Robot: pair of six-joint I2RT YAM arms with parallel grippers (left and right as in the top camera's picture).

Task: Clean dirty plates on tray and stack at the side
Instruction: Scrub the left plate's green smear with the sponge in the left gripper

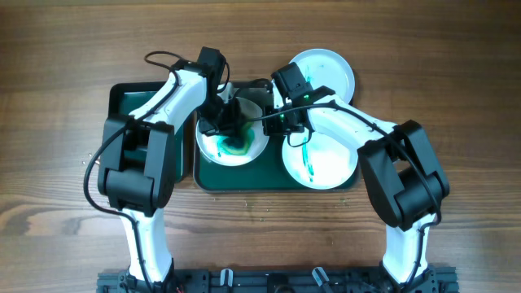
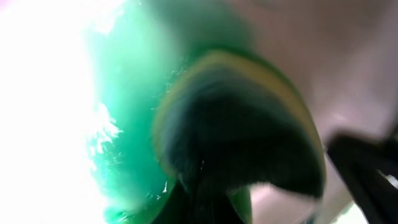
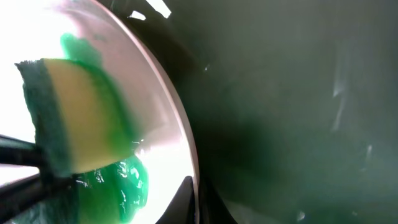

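Note:
Two white plates lie on the dark green tray [image 1: 236, 179]. The left plate [image 1: 254, 151] has a wide teal-green smear [image 1: 233, 145]. The right plate [image 1: 332, 163] has a thin teal streak. A third white plate [image 1: 326, 69] lies partly over the tray's back right edge. My left gripper [image 1: 228, 126] is shut on a yellow sponge with a green pad [image 3: 81, 118] and presses it on the left plate. My right gripper [image 1: 275, 122] is shut on that plate's rim [image 3: 168, 124], over the tray [image 3: 298, 112]. The left wrist view is blurred and shows the sponge [image 2: 236, 124] over the green smear.
A smaller green tray [image 1: 122, 102] lies left of the large one, partly under my left arm. Brown wooden table [image 1: 456, 98] surrounds the trays. Both arms cross over the large tray's back half.

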